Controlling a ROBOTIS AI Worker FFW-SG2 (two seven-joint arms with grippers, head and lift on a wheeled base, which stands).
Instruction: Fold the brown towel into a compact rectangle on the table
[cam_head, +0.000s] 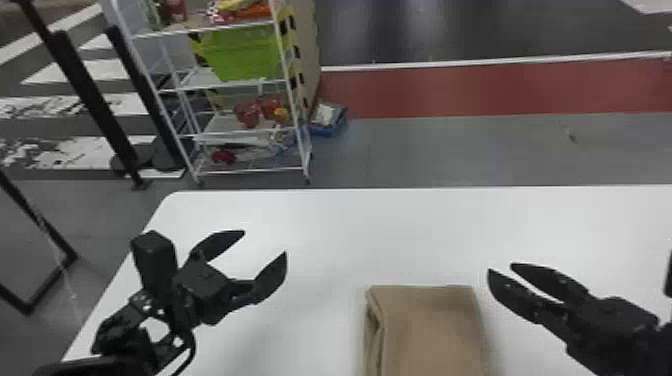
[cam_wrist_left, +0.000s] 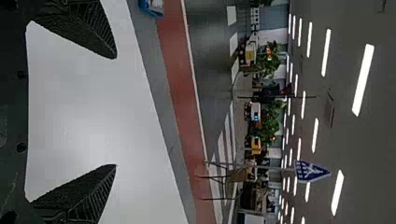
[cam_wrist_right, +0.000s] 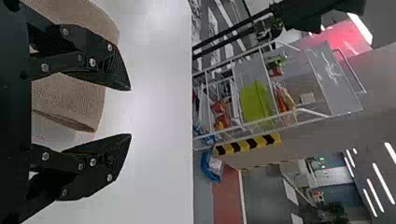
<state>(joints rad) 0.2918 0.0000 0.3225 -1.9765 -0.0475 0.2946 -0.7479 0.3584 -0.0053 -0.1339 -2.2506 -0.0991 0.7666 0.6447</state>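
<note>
The brown towel (cam_head: 430, 330) lies folded on the white table, its layered edge at the left and its near part cut off by the view's bottom. My left gripper (cam_head: 265, 245) is open above the table, left of the towel and apart from it. To the towel's right, my right gripper (cam_head: 500, 270) holds nothing between its parted fingers. In the left wrist view my left gripper (cam_wrist_left: 116, 112) has its fingers wide apart over bare tabletop. The right wrist view has the towel (cam_wrist_right: 70, 100) behind the fingers of my right gripper (cam_wrist_right: 130, 112).
The white table (cam_head: 320, 230) extends beyond and around the towel, with its far edge crossing the head view. Past that edge stands a white wire shelf (cam_head: 245, 127) holding a green bin (cam_head: 242, 52). A blue box (cam_head: 327, 120) sits on the floor beside it.
</note>
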